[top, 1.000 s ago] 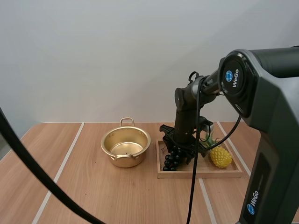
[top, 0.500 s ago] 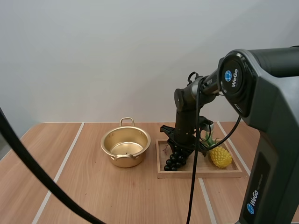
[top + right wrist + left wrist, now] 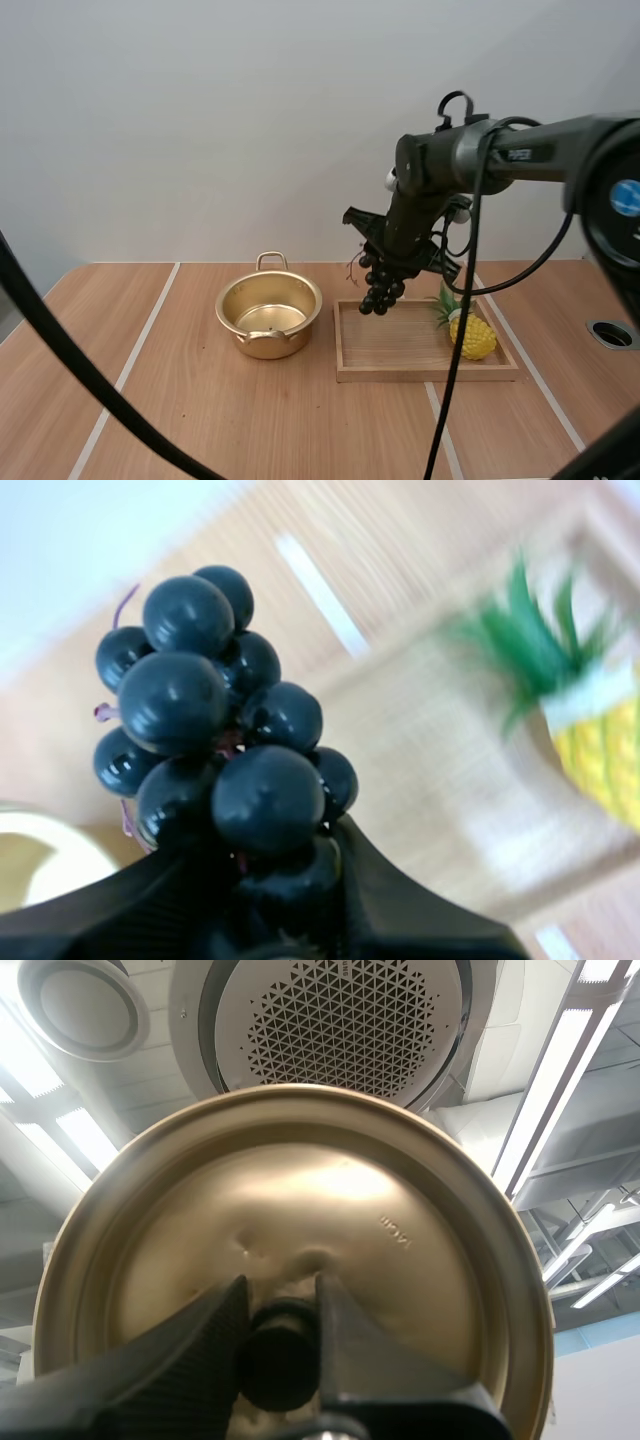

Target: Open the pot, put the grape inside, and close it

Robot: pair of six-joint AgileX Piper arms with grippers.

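Grapes (image 3: 380, 290) hang pinched in the right tool (image 3: 388, 262) above the wooden tray (image 3: 400, 372); the lidless pot (image 3: 268, 315) sits on the counter (image 3: 200, 420) beside it. Left wrist view: the left tool (image 3: 280, 1320) clamps the lid (image 3: 400, 1260) by its knob (image 3: 276, 1365). Right wrist view: the bunch hangs over the tray, near a pineapple (image 3: 600, 740).

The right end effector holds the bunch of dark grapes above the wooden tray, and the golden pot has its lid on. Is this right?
No: the high view shows the round golden metal pot open, lidless. The right end effector does hold the dark grape bunch above the flat wooden tray.
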